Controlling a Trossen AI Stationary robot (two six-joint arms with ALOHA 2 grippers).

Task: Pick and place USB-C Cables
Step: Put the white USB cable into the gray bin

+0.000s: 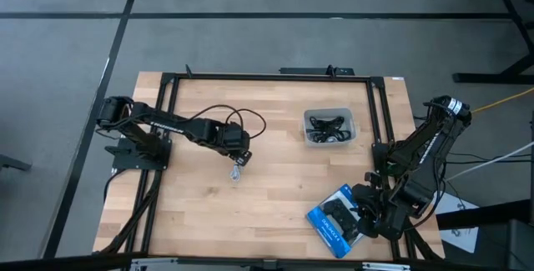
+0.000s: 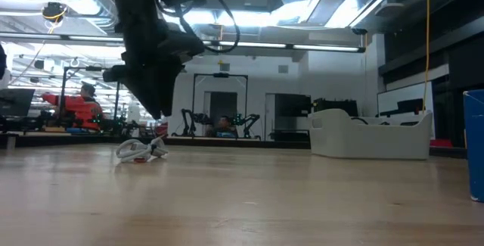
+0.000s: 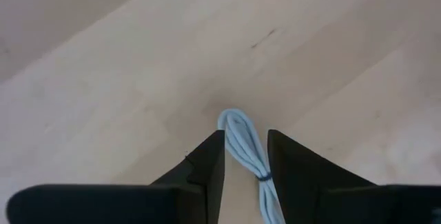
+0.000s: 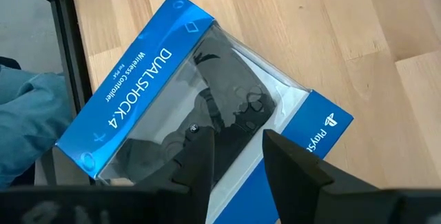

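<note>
Left gripper [image 1: 237, 161] hangs low over the middle-left of the wooden surface [image 1: 209, 204], jaws parted — not clamped on anything. In the left wrist view the two dark fingers [image 3: 207, 165] straddle the whitish-grey cable [image 3: 248, 158], which runs up the gap between them. Contact between fingers and cable can't be told from here. The low view shows that cable [image 2: 141, 151] lying flat on the wood, a small bundle just below the dark arm.

From above, the whitish-grey cable [image 1: 237, 172] lies right at the gripper tip, well apart from everything else on the surface.

The black cables [image 1: 325, 127] sit tangled inside the small translucent grey tray [image 1: 329, 113], toward the far right part of the surface. Exact count in the tangle can't be told.

Right gripper [image 1: 360, 215] rests at the near right corner, over the blue-and-black controller box [image 1: 330, 222]. In the right wrist view its jaws are apart with the box [image 4: 138, 86] directly beneath — touching or not can't be told. The box lies flat, angled to the surface's edge, near the black frame rail [image 1: 377, 129].

Room behind in the low view: bright ceiling lights.
</note>
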